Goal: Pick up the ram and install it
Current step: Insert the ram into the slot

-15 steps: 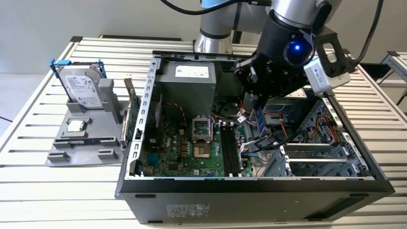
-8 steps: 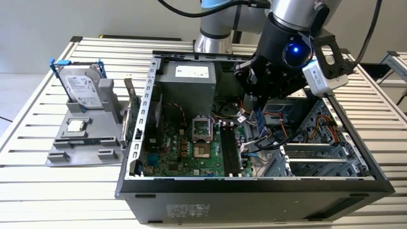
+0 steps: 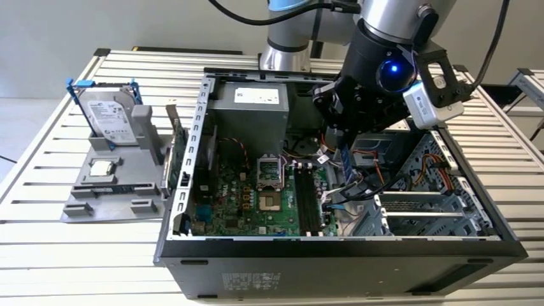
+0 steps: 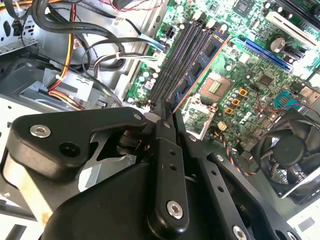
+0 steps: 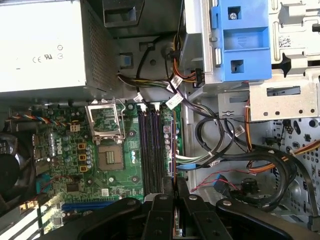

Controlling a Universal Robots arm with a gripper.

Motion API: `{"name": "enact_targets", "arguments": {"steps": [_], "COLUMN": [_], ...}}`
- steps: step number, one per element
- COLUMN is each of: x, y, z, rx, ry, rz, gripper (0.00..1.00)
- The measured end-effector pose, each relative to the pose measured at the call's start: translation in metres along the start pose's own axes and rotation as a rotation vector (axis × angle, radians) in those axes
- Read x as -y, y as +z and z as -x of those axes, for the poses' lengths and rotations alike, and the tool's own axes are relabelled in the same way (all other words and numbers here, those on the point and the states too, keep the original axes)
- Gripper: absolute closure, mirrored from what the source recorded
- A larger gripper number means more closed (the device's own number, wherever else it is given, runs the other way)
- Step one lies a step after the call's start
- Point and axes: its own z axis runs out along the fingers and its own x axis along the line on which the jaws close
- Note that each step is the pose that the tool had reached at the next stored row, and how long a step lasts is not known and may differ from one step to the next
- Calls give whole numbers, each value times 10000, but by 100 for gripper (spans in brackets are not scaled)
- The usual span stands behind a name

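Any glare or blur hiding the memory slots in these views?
Exterior view: even light, black memory slots dim inside the case. Second wrist view: thin blue-green ram stick sharp, black gripper soft. First wrist view: pale grey power supply box washed out.

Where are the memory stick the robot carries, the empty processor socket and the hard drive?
ram [image 4: 197,67], second wrist view, its blue face above the slots.
processor socket [image 5: 111,159], first wrist view, its middle.
hard drive [image 3: 112,118], exterior view, its silver face, standing on the grey holder.
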Motion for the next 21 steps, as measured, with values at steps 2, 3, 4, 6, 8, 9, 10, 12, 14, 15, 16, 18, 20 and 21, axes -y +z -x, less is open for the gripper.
{"name": "enact_targets", "arguments": {"steps": [2,3,4,6,8,9,10,12,14,15,16,18,20,21], "x": [0,0,0,0,0,0,0,0,0,0,1,1,2,2], "y": [1,2,2,2,2,2,2,6,11,16,22,35,51,62], "z": [0,0,0,0,0,0,0,0,0,-1,-3,-8,-12,-14], "rx": [0,1,0,0,0,0,0,-2,-4,-5,-7,-7,-8,-8], "ry": [0,0,0,0,0,-7,-31,-119,-242,-302,-356,-376,-377,-378], "rz": [2,2,2,2,3,2,2,0,-1,1,5,3,5,4], "gripper": [100,100,100,100,100,100,100,100,100,100,100,100,100,100]}}
